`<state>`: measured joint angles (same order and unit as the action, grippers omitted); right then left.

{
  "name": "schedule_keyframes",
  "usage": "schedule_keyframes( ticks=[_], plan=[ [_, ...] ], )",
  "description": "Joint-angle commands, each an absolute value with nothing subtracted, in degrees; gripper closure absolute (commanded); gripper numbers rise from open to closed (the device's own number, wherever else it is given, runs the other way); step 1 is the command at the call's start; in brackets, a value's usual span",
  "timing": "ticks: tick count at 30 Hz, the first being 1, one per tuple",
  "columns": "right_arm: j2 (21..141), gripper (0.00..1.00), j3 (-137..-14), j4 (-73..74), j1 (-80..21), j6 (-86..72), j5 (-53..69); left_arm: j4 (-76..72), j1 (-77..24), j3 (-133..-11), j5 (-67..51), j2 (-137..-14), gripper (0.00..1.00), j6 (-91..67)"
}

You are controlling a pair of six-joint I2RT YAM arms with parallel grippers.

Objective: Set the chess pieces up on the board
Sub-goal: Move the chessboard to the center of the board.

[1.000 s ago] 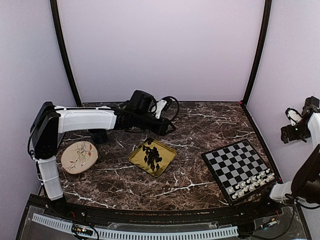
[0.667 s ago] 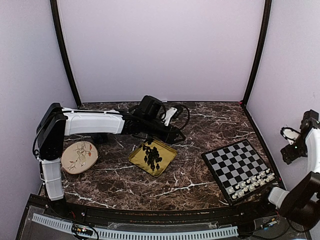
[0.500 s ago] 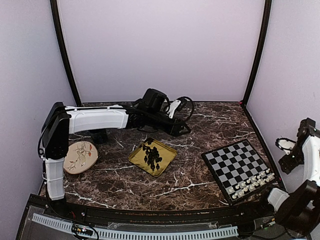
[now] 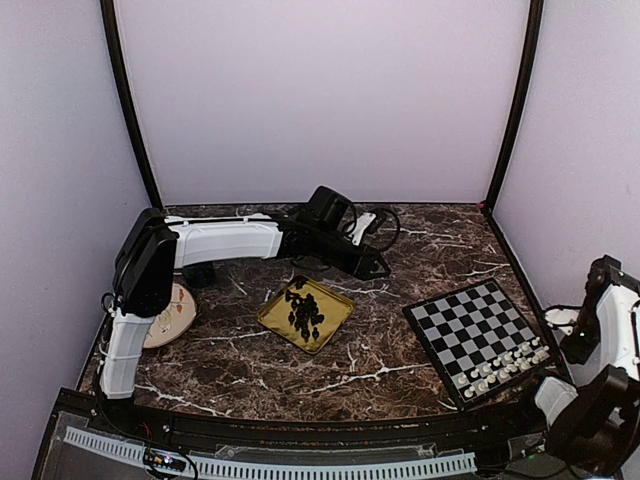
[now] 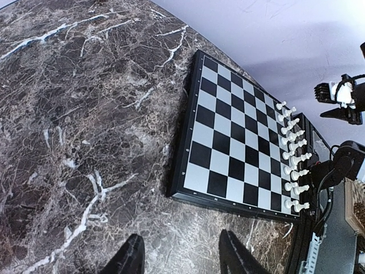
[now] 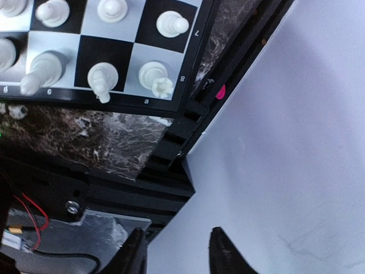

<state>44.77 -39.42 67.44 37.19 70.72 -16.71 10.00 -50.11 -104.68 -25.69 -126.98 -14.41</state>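
The board [image 4: 470, 315] lies at the right of the table, with white chess pieces [image 4: 503, 367] in two rows along its near edge. Black chess pieces [image 4: 303, 310] are heaped in a gold tray [image 4: 335, 305]. My left gripper [image 4: 378, 266] hangs over the marble between tray and board. In the left wrist view it [image 5: 179, 262] is open and empty, the board [image 5: 228, 148] and white pieces [image 5: 293, 154] ahead. My right gripper [image 6: 177, 254] is open over the wall beyond the table's edge, white pieces [image 6: 102, 77] on the board's corner [image 6: 151, 48] behind it.
A round floral plate [image 4: 168, 315] sits at the left, partly behind the left arm. The right arm [image 4: 605, 315] stands against the right wall beside the board. Black frame posts and lilac walls close in the table.
The left arm has swung right, from above the tray's far side toward the board. The right arm has dropped lower along the right wall.
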Motion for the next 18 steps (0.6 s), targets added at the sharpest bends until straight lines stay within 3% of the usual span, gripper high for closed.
schedule_keyframes(
  ticks=[1,3,5,18],
  plan=[
    [48.64,0.72,-37.02,66.5,37.38,71.35,-15.67,11.05,-50.27,-105.61,-27.34,-126.12,0.53,-14.34],
    [51.06,0.81,-36.92,66.41,37.39,70.71,-13.73,11.03,-50.27,-105.37,-27.33,-126.23,0.53,-14.26],
    [51.74,0.84,-36.25,65.44,37.4,70.6,-12.07,11.02,-50.27,-105.14,-27.19,-126.32,0.53,-14.23],
    [54.97,0.9,-28.87,55.63,38.26,72.92,-9.78,10.91,-50.27,-104.51,-27.2,-126.96,0.53,-14.64]
  ],
)
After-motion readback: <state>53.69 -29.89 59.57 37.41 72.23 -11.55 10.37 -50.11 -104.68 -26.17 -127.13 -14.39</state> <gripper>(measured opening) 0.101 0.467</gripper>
